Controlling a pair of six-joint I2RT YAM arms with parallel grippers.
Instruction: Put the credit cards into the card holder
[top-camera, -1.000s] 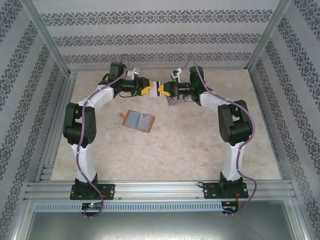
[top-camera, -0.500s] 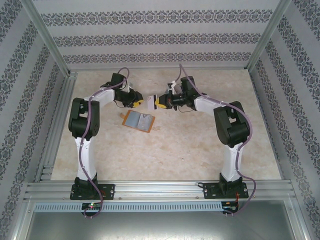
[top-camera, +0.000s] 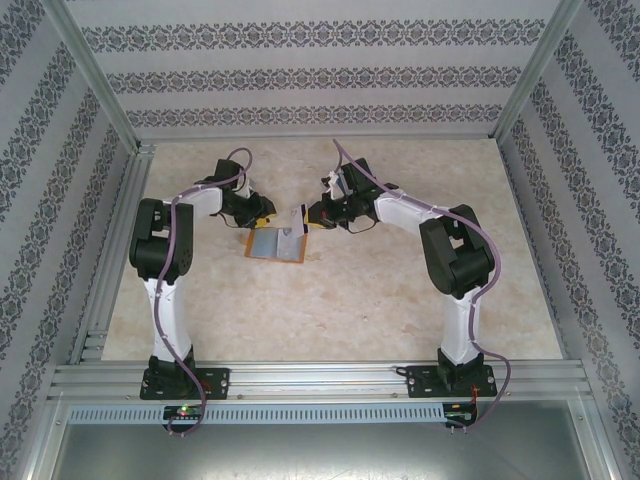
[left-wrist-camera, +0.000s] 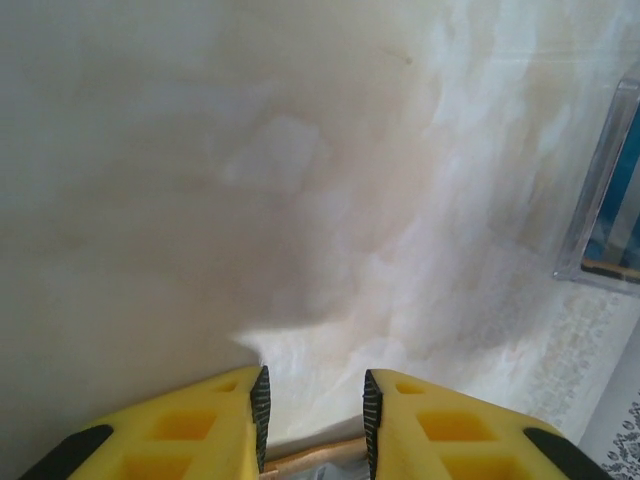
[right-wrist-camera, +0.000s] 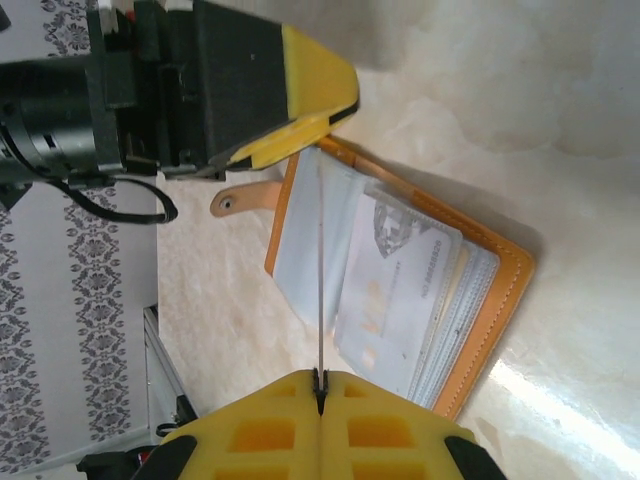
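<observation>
The left end effector (top-camera: 258, 212), yellow-fingered, sits at the left edge of the small orange-brown leather-like card holder (top-camera: 277, 244), its fingers parted; the card holder lies open on the pale marbled bench (top-camera: 350, 300) between the two arms, with greyish plastic cards (right-wrist-camera: 400, 270) tucked in its pockets; just to the right, a thin credit card (right-wrist-camera: 320, 260), seen edge-on, stands over the open holder, clamped in the closed right end effector (top-camera: 311, 217)

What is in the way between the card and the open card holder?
Nothing visible. The right hand holds the card edge-on over the open card holder; the left hand is beside its edge.
</observation>
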